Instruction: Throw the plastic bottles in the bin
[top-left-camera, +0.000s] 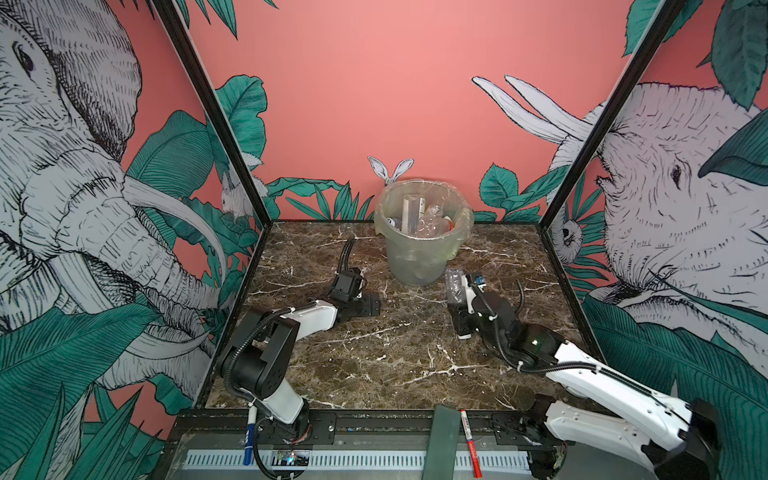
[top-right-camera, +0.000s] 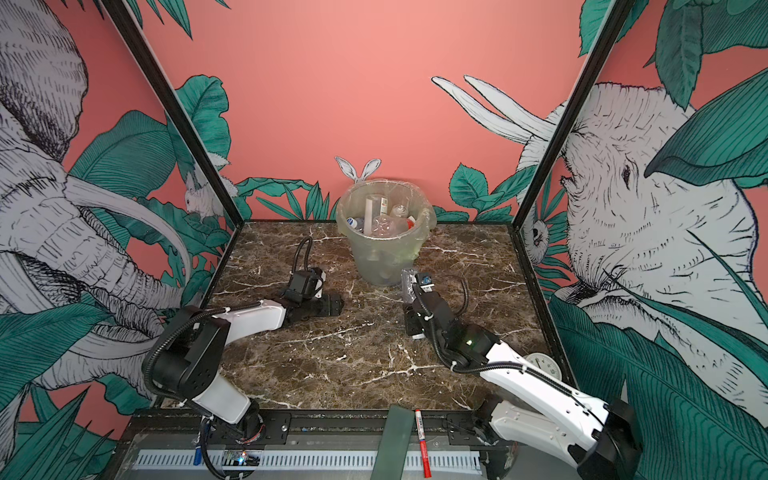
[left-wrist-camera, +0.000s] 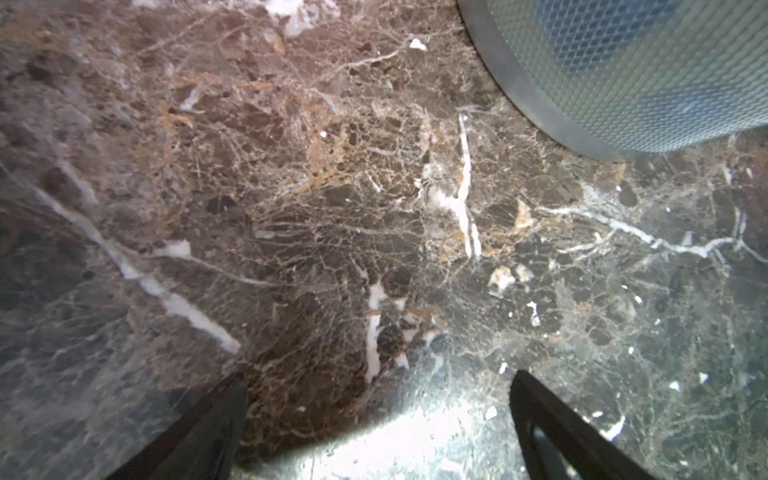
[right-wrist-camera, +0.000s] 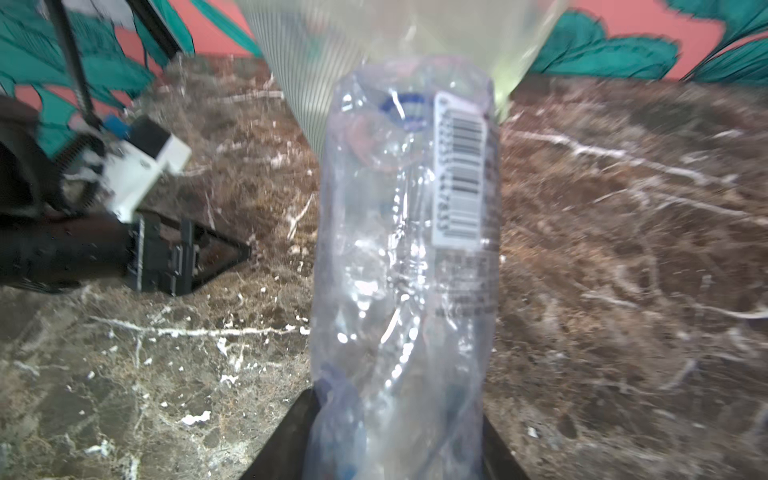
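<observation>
The left gripper (top-left-camera: 374, 305) sits low over the table (top-left-camera: 374, 365), left of the bin (top-left-camera: 415, 257), with its jaws wide apart and nothing between them. The bin stands at the far middle of the table with several bottles (top-left-camera: 432, 224) inside. Just near and right of its base, the right gripper (top-left-camera: 456, 309) is clamped on a crushed bottle (top-left-camera: 454, 284) that points toward the bin. Whether the bottle touches the bin's wall is unclear.
</observation>
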